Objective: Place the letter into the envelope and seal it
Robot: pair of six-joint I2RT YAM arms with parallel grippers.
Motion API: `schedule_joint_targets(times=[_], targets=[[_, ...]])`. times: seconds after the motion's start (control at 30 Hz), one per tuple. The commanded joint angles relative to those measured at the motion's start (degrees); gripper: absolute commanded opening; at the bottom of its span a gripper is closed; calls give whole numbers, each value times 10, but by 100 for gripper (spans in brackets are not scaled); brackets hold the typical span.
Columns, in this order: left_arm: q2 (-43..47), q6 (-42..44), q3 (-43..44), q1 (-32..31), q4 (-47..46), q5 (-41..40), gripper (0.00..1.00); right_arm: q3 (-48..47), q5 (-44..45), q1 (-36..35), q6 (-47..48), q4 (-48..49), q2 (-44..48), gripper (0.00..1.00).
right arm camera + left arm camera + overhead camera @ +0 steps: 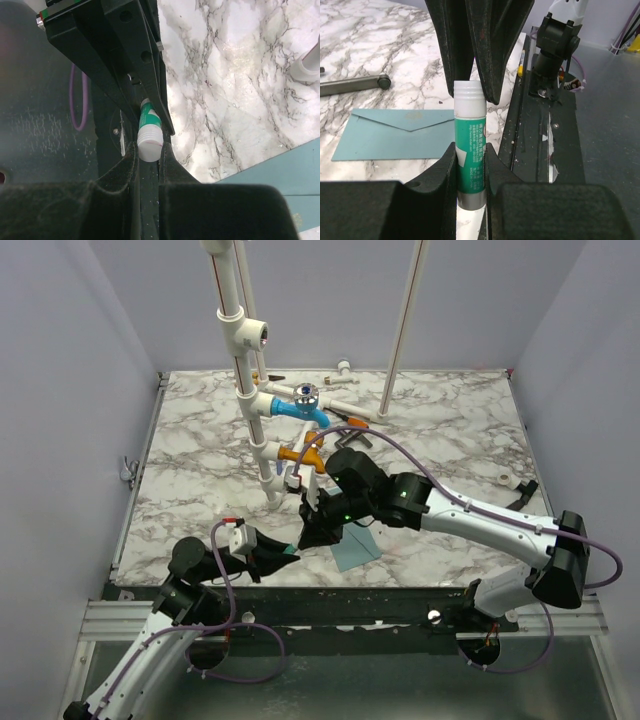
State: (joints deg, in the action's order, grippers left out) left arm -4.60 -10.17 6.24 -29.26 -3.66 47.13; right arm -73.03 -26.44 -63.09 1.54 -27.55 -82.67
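Envelope point(395, 137) lies flat on the marble surface point(370, 45) by its near edge, approx. centre, pointed flap looking folded down. It's thin, light, floppy paper that'd prob. slide on the stone, so best pinned w/ one hand and taken by a flap edge or corner, not the middle. Letter isn't visible anywhere – can't tell if it's inside the envelope. Just left of it both hands meet on a green glue stick point(470, 130) – left hand point(470, 155) clenched on the body, right hand point(149, 149) clamped on its white end.
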Motion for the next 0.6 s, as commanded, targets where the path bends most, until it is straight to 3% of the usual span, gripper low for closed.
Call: schedule_joint_targets(times=[0.0,0.4,0.57], targets=[[11,5,7,0,-73,-11,0,4,-56,-17,12,-20,-43,1],[10,6,7,0,-77,-22,0,42,-61,-34,0,41,-49,1],[13,4,7,5,-78,-35,0,46,-44,-48,18,7,-67,1]])
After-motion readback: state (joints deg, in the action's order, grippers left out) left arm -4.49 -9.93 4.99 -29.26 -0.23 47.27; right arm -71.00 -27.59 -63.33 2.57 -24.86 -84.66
